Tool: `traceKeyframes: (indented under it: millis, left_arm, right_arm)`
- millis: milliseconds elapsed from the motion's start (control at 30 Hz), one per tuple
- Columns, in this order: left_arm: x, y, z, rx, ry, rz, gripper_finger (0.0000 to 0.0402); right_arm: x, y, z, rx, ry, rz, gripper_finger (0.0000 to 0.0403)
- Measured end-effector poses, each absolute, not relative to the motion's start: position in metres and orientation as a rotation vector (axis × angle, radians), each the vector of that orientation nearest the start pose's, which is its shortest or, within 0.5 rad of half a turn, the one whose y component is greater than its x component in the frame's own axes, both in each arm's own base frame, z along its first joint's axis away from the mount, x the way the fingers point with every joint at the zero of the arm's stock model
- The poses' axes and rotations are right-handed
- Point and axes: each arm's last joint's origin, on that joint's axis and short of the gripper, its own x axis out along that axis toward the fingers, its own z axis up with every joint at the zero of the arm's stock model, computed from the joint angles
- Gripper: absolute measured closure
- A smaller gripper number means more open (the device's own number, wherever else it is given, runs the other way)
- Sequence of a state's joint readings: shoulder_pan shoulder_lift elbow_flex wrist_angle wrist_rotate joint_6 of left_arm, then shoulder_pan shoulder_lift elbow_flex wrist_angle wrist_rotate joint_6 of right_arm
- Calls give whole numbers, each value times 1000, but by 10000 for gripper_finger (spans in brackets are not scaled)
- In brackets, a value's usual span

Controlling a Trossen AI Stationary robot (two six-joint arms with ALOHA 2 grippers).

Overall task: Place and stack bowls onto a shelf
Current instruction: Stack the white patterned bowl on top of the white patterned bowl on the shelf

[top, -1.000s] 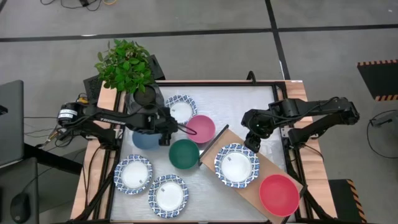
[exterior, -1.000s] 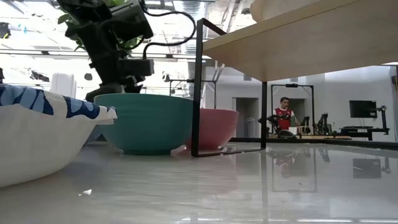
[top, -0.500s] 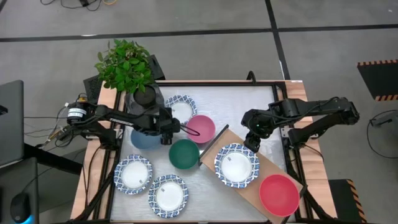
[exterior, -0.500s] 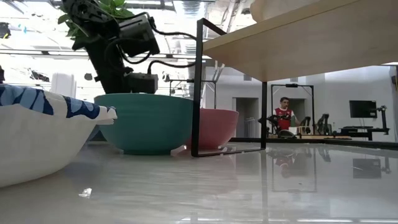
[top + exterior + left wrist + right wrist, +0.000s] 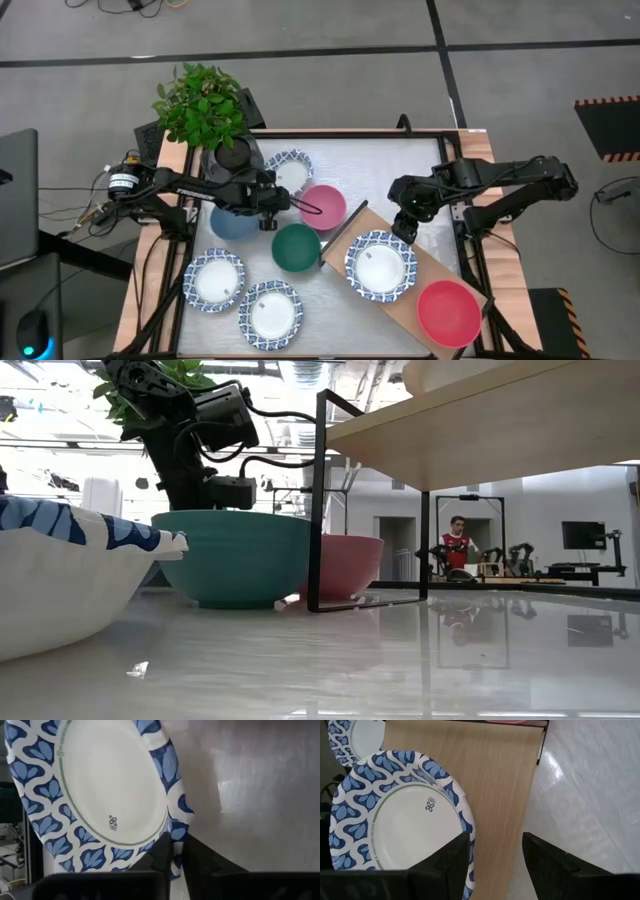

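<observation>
A: Where is the patterned bowl [image 5: 100,790] the left gripper [image 5: 172,851] is after?

B: It sits at the table's far side, just beside the pink bowl [image 5: 323,206]. The fingers are pinched together on its rim.

A: What is the risk?

B: A thin edge grip may let it tilt or slip, and a swing toward the shelf [image 5: 450,275] could knock the pink or green bowl [image 5: 296,247].

A: And the right gripper [image 5: 495,852]?

B: Its fingers stand apart over the shelf, by the patterned bowl already there [image 5: 381,266].
</observation>
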State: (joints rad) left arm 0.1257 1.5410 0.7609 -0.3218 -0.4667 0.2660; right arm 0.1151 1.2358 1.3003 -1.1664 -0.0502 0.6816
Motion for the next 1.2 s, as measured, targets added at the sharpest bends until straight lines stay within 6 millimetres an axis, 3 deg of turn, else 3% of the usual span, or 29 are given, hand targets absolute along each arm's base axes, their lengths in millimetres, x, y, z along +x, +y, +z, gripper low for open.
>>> traceKeyframes:
  millis: [233, 667, 933, 1067, 1200]
  left_arm:
    - [272, 49, 163, 432, 1151, 440, 397]
    - [299, 54, 224, 530, 1108, 495, 401]
    - [310, 55, 267, 694, 1098, 524, 401]
    - [318, 53, 294, 805, 1053, 532, 401]
    - [325, 48, 321, 895, 1000, 505, 401]
  right_arm:
    - [216, 26, 342, 573, 1105, -233, 196]
    - [215, 17, 342, 533, 1078, -345, 196]
    - [194, -29, 353, 624, 981, -530, 196]
    - [177, -59, 367, 710, 808, -642, 196]
    - [168, -83, 384, 785, 574, -647, 196]
